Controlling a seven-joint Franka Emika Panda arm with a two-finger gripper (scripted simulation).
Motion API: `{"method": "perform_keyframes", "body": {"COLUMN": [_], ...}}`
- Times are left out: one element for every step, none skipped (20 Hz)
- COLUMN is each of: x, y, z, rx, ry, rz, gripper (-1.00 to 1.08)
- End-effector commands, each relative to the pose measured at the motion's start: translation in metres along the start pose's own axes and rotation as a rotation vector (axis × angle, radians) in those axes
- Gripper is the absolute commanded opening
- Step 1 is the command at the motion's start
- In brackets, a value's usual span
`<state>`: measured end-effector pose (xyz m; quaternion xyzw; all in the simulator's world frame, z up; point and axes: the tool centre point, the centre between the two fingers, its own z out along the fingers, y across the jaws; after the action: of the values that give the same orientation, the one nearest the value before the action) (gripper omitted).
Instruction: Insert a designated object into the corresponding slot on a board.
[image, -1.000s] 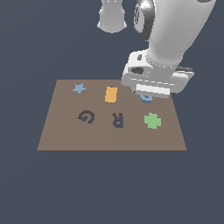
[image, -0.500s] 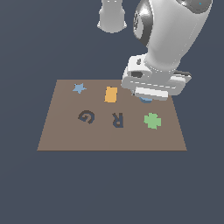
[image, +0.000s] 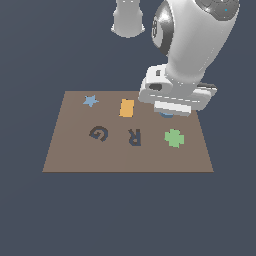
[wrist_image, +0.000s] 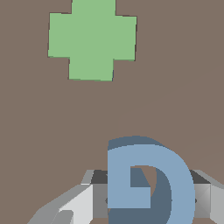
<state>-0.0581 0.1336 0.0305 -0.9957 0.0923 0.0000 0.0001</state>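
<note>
The light-blue G block (image: 166, 115) lies near the back right of the brown board (image: 75, 155), mostly hidden under the hand. In the wrist view the G block (wrist_image: 175, 175) sits between my gripper's (wrist_image: 151, 197) two fingers (wrist_image: 87, 201), which touch its sides. My gripper (image: 167, 113) is shut on it, low over the board. I cannot tell whether the block is off the surface. The dark G-shaped slot (image: 99, 133) lies on the exterior view's left part of the board, well apart from the gripper.
A dark R-shaped recess (image: 134, 137) lies beside the G slot. A green cross (image: 174, 138) sits just in front of the gripper and shows in the wrist view (wrist_image: 92, 41). An orange block (image: 127, 108) and a light-blue star (image: 90, 101) sit along the back edge.
The hand has sunk slightly over the blue G block, covering more of it. Nothing else on the board has moved.
</note>
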Motion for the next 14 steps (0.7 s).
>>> {"method": "perform_keyframes", "body": {"x": [0.0,0.0,0.0,0.0,0.0,0.0,0.001,0.001,0.002,0.004,0.005,0.007,0.009,0.012], "y": [0.0,0.0,0.0,0.0,0.0,0.0,0.0,0.0,0.0,0.0,0.0,0.001,0.001,0.001], "z": [0.001,0.001,0.001,0.0,0.0,0.0,0.0,0.0,0.0,0.0,0.0,0.0,0.0,0.0], "rx": [0.0,0.0,0.0,0.0,0.0,0.0,0.0,0.0,0.0,0.0,0.0,0.0,0.0,0.0], "ry": [0.0,0.0,0.0,0.0,0.0,0.0,0.0,0.0,0.0,0.0,0.0,0.0,0.0,0.0], "rz": [0.001,0.001,0.001,0.0,0.0,0.001,0.004,0.009,0.015,0.024,0.034,0.046,0.061,0.077], "gripper": [-1.0,-1.0,-1.0,-1.0,-1.0,-1.0,-1.0,-1.0,-1.0,-1.0,-1.0,-1.0,-1.0,-1.0]}}
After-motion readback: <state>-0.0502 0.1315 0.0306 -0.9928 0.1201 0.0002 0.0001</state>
